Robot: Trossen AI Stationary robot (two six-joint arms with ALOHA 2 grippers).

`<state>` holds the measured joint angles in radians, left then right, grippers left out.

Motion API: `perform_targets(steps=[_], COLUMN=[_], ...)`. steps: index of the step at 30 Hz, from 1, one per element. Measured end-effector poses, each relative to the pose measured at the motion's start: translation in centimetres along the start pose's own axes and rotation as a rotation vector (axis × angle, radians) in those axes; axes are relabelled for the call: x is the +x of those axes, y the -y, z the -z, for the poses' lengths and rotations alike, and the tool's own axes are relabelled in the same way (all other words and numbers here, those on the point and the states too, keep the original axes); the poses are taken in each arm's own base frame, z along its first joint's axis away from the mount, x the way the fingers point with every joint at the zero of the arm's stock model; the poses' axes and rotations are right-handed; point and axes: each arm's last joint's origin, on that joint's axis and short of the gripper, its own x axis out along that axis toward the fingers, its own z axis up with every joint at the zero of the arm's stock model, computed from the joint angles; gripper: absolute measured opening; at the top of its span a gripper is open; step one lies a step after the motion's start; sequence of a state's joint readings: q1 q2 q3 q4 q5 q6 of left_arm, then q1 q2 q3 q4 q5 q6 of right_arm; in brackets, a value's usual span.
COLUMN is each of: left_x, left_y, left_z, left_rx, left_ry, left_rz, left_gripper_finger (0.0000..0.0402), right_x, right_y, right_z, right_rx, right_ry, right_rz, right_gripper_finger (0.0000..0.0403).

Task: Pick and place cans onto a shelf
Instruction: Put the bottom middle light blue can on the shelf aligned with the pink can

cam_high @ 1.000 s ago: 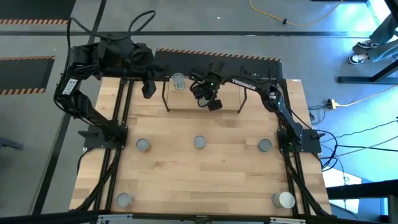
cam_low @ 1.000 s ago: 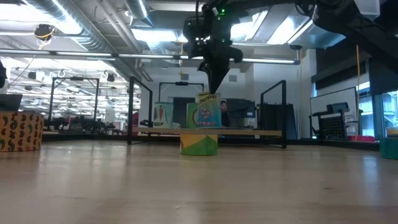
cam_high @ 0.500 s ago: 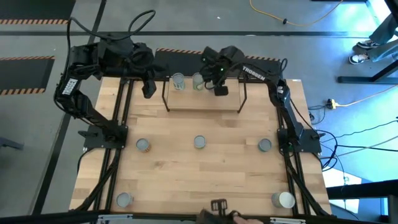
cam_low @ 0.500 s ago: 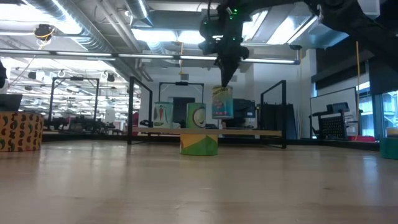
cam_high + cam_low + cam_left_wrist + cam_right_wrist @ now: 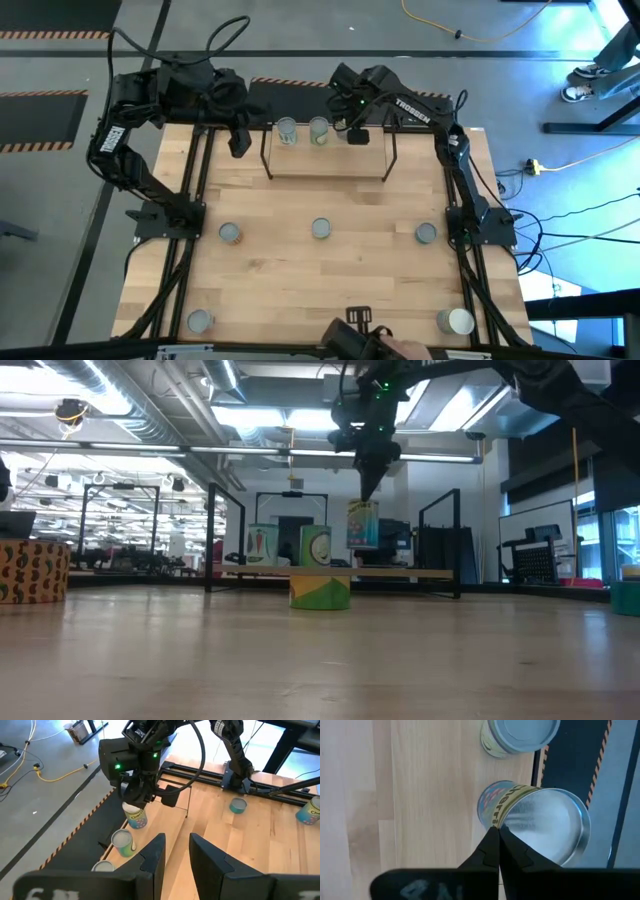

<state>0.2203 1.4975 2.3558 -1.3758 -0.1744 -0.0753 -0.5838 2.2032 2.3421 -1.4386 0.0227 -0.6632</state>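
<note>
Black fingers of the right gripper (image 5: 368, 492) pinch the rim of a blue can (image 5: 362, 525), closed on it and holding it just above the shelf (image 5: 328, 155) at the far edge of the bench (image 5: 330, 270); the right wrist view shows the two tips meeting on the silvery rim (image 5: 496, 827), the can's round top tilted toward the camera. On the shelf board stand two cans, one (image 5: 287, 131) toward the left arm and a second can (image 5: 318, 130) beside it, close to the held one. The low view shows the held can hanging clear of the board, a gap the high view cannot show. The left gripper (image 5: 172, 852) waits near the shelf's left end, its fingers parted and empty. Five more cans stand on the bench: three in a middle row (image 5: 320, 229) and two at the near corners (image 5: 199, 321). A person's hand (image 5: 400, 350) reaches in at the near edge. Half a second ago the held can hung slightly nearer the second can; it has shifted a little to the right along the shelf.
</note>
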Motion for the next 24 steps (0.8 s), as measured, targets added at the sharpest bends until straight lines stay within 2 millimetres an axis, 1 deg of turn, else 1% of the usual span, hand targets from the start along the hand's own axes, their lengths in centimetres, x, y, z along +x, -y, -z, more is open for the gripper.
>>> perform_targets(steps=[8,12,16,20,24], left_x=[0.0,0.0,0.0,0.0,0.0], left_y=[0.0,0.0,0.0,0.0,0.0], left_z=[0.0,0.0,0.0,0.0,0.0], left_rx=[0.000,0.000,-0.001,-0.001,-0.001], left_ry=[0.001,0.001,0.001,0.001,0.001], left_rz=[0.000,0.000,0.000,0.000,0.000], left_gripper_finger=[0.0080,0.0080,0.0080,0.0080,0.0080], right_x=[0.8,1.0,1.2,1.3,1.8], right_y=[0.1,0.2,0.3,0.4,0.6], right_z=[-0.2,-0.2,-0.2,-0.4,-0.3], right_rx=[0.008,0.010,0.040,0.039,0.043], right_ry=[-0.004,0.000,0.024,0.037,0.020], right_rz=[-0.002,0.000,-0.042,-0.034,-0.037], right_gripper_finger=[0.0000,0.0000,0.0000,0.0000,0.0000])
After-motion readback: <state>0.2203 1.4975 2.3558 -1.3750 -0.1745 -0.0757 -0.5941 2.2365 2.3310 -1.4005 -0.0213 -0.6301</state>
